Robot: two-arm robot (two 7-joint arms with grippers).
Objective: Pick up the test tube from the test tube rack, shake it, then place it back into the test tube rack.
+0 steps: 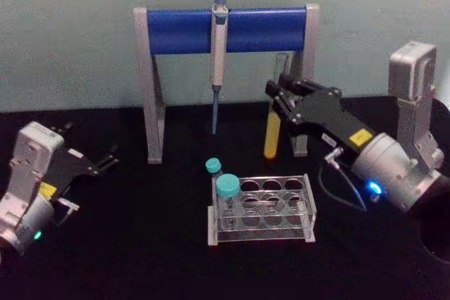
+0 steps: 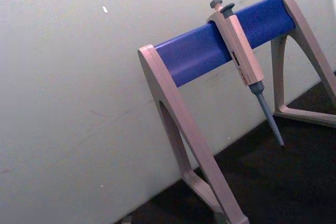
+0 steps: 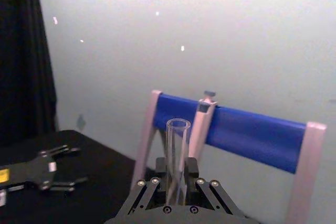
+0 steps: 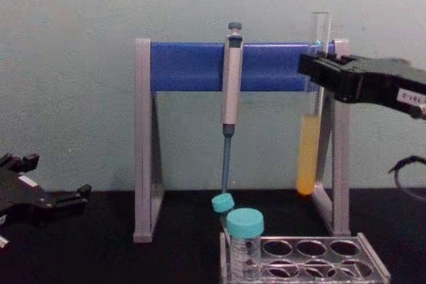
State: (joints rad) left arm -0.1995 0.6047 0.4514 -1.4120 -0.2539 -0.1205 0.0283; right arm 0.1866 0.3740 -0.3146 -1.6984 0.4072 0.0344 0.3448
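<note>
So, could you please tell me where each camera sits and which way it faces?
Head view: high, looking down at the test tube rack; left end effector and right end effector show.
Chest view: low, looking level across the table; the right end effector holds the test tube.
Left wrist view: faces the wall and the pipette stand.
Right wrist view: looks along its own end effector, up the test tube.
Shared: all four see the pipette stand.

Above rack (image 1: 274,227): right-hand holes stood open.
Rack's left end: two capped tubes (image 1: 228,186) blocked it.
Behind: stand (image 1: 179,31) and hanging pipette (image 1: 219,61) crowded close.
</note>
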